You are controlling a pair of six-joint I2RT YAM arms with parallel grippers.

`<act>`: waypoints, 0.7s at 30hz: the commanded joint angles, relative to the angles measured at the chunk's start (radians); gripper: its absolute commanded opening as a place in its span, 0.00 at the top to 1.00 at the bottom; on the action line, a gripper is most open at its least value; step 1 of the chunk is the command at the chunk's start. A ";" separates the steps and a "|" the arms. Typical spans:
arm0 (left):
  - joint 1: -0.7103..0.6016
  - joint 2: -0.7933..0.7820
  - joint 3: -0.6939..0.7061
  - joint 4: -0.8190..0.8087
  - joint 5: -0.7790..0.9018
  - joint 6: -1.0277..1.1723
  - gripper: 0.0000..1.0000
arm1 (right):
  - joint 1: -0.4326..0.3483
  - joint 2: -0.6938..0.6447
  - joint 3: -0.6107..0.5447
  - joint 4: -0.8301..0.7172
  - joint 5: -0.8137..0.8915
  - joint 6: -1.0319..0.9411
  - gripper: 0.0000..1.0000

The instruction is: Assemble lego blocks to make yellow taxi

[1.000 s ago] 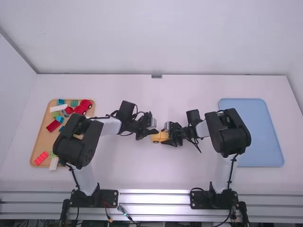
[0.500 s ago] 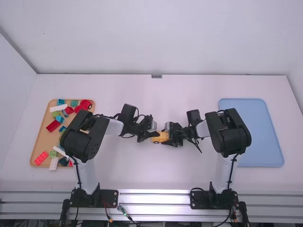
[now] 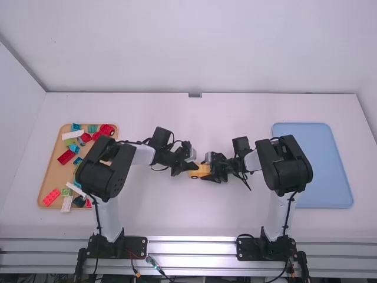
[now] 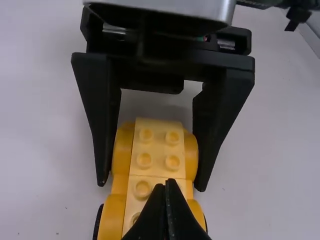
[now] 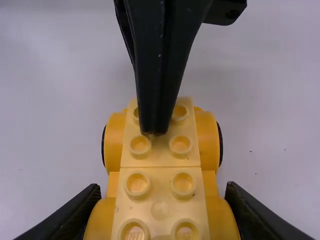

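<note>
Yellow car (image 5: 160, 157) — between right hand's (image 3: 207, 170) fingers

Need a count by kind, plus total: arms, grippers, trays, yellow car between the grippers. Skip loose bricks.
Arms: 2 (left arm, right arm)
Grippers: 2 (left gripper, right gripper)
Trays: 2 (wooden tray, blue tray)
Yellow car: 1
Total: 7

Bright, even light — soft shadows
</note>
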 commanded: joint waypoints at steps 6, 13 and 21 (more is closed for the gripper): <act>0.010 0.025 0.055 -0.072 -0.026 0.111 0.99 | 0.005 0.010 -0.007 -0.005 0.040 0.003 0.46; 0.083 -0.104 0.180 -0.119 0.155 0.109 0.98 | -0.001 0.010 -0.007 -0.005 0.039 0.004 0.44; 0.263 -0.254 0.307 -0.190 0.181 -0.177 0.01 | -0.004 0.008 -0.007 0.016 0.040 0.004 0.25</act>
